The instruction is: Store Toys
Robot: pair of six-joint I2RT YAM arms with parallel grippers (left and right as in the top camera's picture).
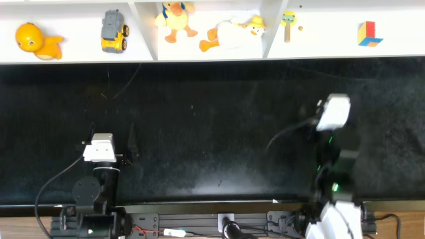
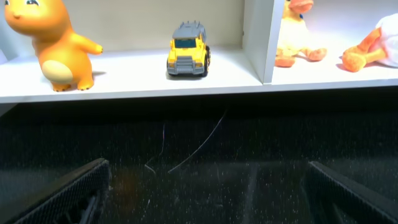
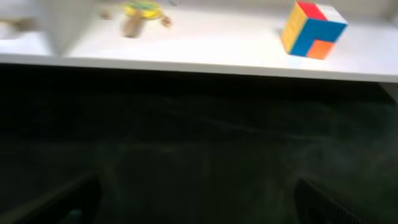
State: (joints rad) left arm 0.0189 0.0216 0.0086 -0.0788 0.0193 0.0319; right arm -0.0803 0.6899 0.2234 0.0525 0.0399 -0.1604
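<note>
A white shelf runs along the back of the black mat and holds all the toys. In its left bay stand an orange creature toy and a yellow toy truck. The middle bay holds a yellow plush duck and a white plush duck lying down. The right bay has a small wooden toy and a coloured cube. My left gripper hangs open over the mat at front left. My right gripper is open over the mat, facing the right bay.
The black mat covers the whole worktop in front of the shelf. White dividers split the shelf into bays. Cables and arm bases line the front edge.
</note>
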